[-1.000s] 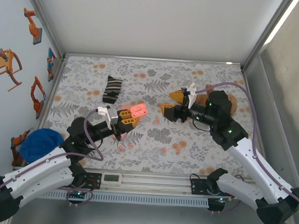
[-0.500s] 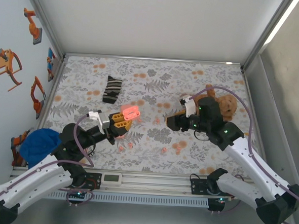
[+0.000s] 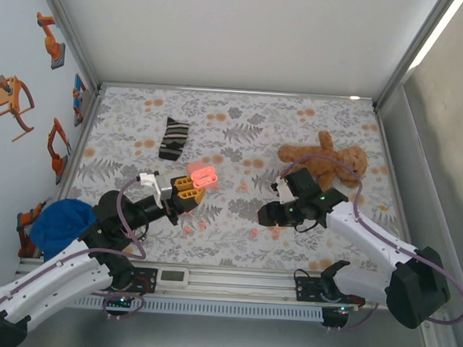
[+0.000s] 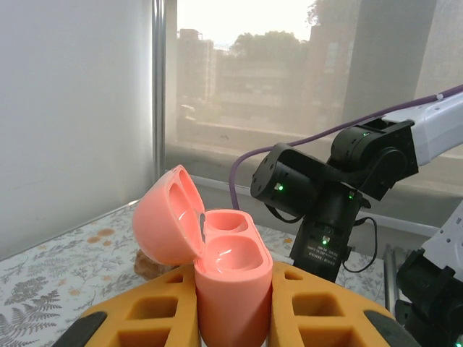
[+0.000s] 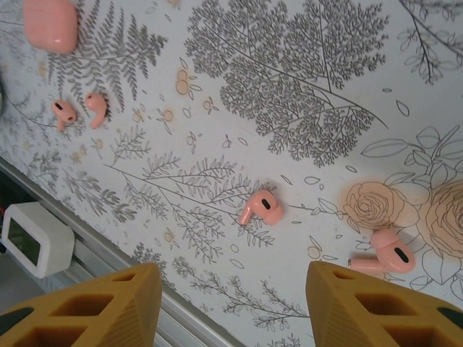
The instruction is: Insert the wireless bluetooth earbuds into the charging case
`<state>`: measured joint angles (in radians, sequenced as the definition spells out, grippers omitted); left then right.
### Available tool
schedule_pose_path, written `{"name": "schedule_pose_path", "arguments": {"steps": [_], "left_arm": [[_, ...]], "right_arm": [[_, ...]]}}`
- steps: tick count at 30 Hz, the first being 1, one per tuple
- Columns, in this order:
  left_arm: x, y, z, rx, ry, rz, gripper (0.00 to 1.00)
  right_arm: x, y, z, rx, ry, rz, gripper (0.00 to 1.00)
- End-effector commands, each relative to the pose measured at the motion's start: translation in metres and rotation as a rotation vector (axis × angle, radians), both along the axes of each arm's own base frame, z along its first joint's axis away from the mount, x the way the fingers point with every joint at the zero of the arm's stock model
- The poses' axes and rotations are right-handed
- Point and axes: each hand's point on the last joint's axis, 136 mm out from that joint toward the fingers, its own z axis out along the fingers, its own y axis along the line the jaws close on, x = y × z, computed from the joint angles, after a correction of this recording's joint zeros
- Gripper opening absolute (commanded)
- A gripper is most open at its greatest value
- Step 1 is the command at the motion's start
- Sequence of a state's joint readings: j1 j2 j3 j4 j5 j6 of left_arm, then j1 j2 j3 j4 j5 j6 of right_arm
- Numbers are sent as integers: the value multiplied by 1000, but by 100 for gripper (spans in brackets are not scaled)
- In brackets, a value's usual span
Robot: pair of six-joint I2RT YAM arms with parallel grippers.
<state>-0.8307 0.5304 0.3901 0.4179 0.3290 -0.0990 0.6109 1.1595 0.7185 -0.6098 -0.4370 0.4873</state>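
Note:
My left gripper (image 4: 231, 322) is shut on a salmon-pink charging case (image 4: 230, 271), held upright above the floral cloth with its lid (image 4: 165, 225) flipped open and both wells bare. From above, that case (image 3: 202, 175) sits left of centre in the left gripper (image 3: 186, 190). My right gripper (image 5: 231, 289) is open and points down at the cloth, nothing between its orange fingers (image 5: 108, 303). One earbud (image 5: 262, 207) lies just beyond the gap, a second (image 5: 391, 254) to its right. Two more earbuds (image 5: 64, 112) lie far left. In the top view the right gripper (image 3: 268, 216) hovers by an earbud (image 3: 253, 233).
A closed pink case (image 5: 49, 23) lies on the cloth at the far left. A teddy bear (image 3: 326, 165) lies behind the right arm, a striped sock (image 3: 173, 138) further back left, a blue cloth (image 3: 59, 222) at the near left. A white box (image 5: 32, 238) sits on the front rail.
The right arm has swung down and nearer, from beside the teddy bear to just above the earbuds, its jaws narrowing. The left gripper drew back slightly with the case.

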Motion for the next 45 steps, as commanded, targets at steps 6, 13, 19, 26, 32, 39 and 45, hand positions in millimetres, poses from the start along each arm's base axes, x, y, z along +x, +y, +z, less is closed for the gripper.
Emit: {"name": "schedule_pose_path", "arguments": {"steps": [6,13,19,26,32,39,45], "left_arm": [[-1,1,8,-15,-23,3,0],[-2,2,8,-14,-20,2,0],[-3,5,9,-15,-20,9,0],[-3,5,8,-13,-20,13,0],[-2,5,9,-11,-23,14,0],[-2,5,9,-6,-21,14,0],[-1,4,9,-4,-20,15,0]], "right_arm": [[-9,8,-29,-63,81,36,52],[-11,21,-50,-150,101,115,47],[-9,28,-57,-197,88,152,46],[-3,30,-59,-231,76,173,44],[-3,32,-65,-253,84,192,43],[-5,35,-72,-268,99,223,39],[-7,33,-77,-280,116,229,37]]}}
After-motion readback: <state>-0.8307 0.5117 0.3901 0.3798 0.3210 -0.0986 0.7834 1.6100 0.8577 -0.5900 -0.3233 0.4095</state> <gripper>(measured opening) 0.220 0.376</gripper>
